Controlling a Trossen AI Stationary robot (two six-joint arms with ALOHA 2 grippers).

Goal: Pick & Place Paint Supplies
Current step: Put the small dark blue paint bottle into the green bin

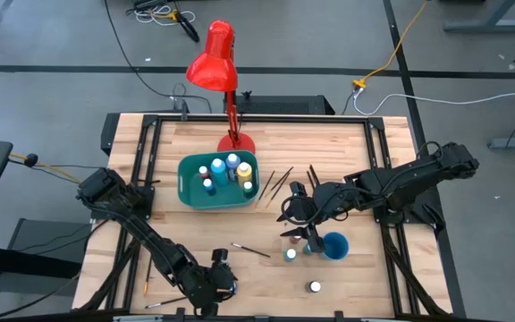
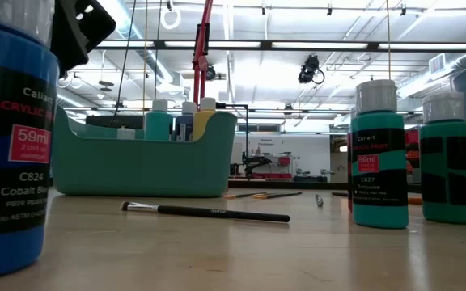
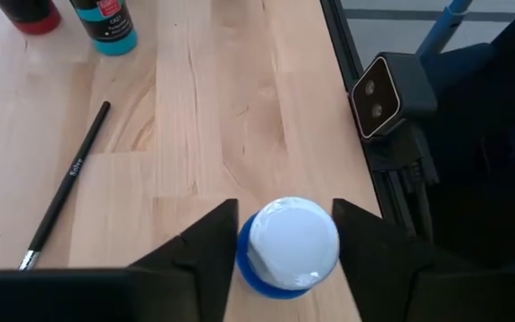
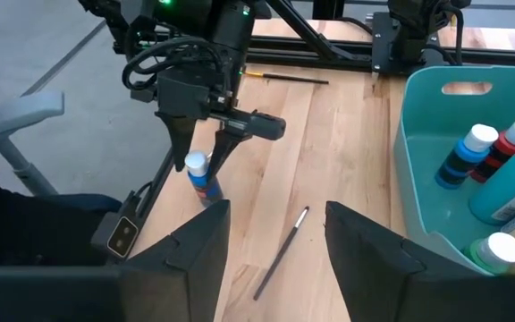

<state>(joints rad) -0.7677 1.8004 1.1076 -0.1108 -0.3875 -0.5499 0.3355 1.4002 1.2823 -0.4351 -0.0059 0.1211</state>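
Table: our pale wooden top.
Bin: teal bin, beside our red lamp.
Brush: loose paintbrush (lying flat) between both grippers.

Even, bright overhead light fills every view. In the low view long ceiling strip lights run across the room and glare white around 12 o'clock. The pale wooden bench shows only soft, short shadows. The nearest blue-labelled paint bottle at 9 o'clock looms large and slightly soft, while the thin dark paintbrush at centre is sharp. The white bottle cap shines faintly.
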